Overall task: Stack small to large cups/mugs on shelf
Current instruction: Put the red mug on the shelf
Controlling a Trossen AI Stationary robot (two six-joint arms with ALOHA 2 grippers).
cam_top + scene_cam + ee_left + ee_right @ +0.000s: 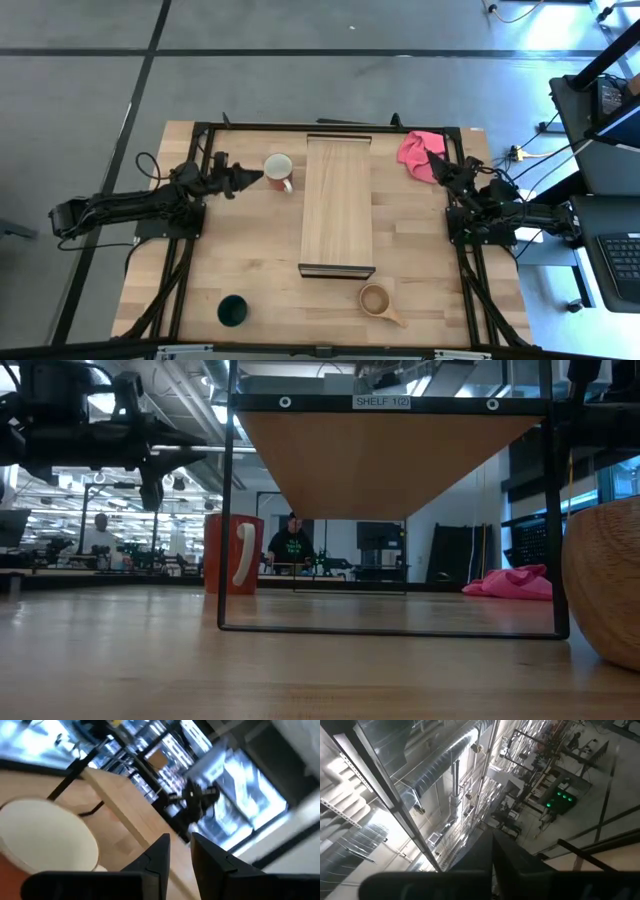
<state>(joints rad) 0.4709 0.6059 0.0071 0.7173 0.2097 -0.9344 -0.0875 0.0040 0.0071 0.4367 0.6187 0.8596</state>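
The red-orange mug with its white inside stands upright on the table, left of the shelf, a light-wood board raised on a thin black frame. The dark green cup stands near the table's near edge. The tan wooden cup stands just nearer than the shelf's near end. My left gripper hovers just left of the mug's rim and slightly above it, open by a narrow gap, touching nothing. My right gripper is shut and raised beside the pink cloth.
The pink cloth lies crumpled at the table's far right, under the right gripper's tip. The shelf frame's black posts stand on the table's middle. Bare tabletop lies between the green cup and the mug. People stand in the room beyond the table.
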